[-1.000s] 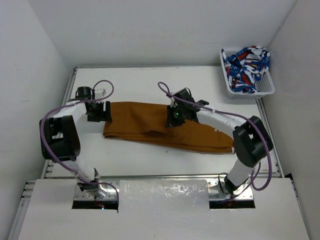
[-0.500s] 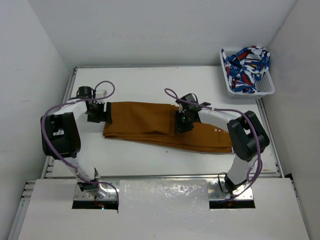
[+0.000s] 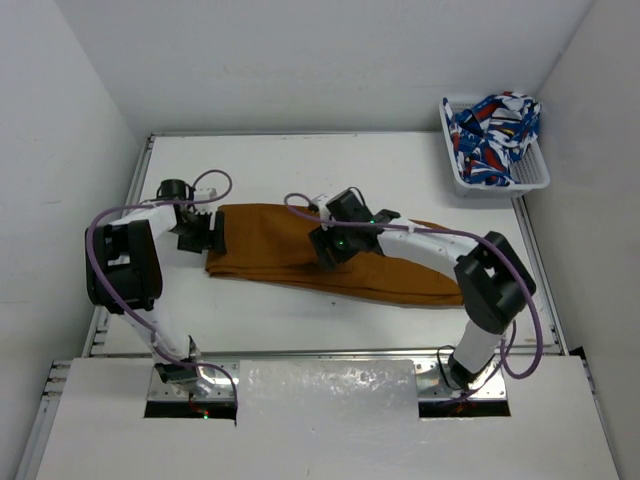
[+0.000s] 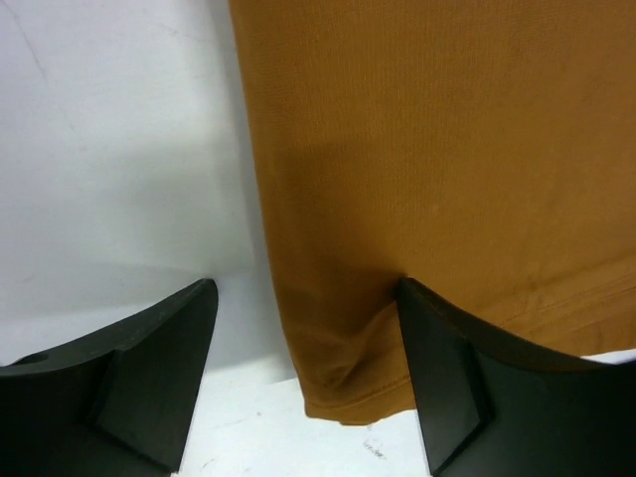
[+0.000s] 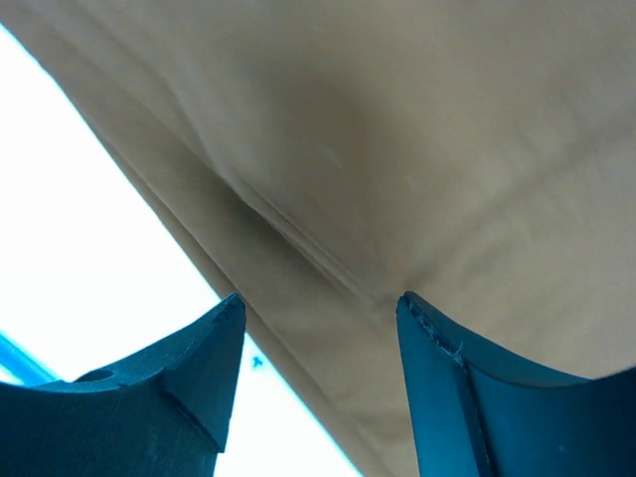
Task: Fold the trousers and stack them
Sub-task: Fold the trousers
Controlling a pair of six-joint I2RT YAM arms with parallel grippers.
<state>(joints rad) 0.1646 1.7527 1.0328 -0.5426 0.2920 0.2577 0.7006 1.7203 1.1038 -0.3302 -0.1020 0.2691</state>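
Your mustard trousers lie stretched flat on the table at the centre of the frame. Your left end effector stands wide, straddling their left edge. Your right end effector is spread over their middle, gripping nothing.

A white basket holds what looks like patterned cloth.

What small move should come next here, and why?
Probably close the left gripper on the end of the trousers: its open jaws straddle the cloth's edge there, while the right gripper hangs open over the middle, holding nothing.
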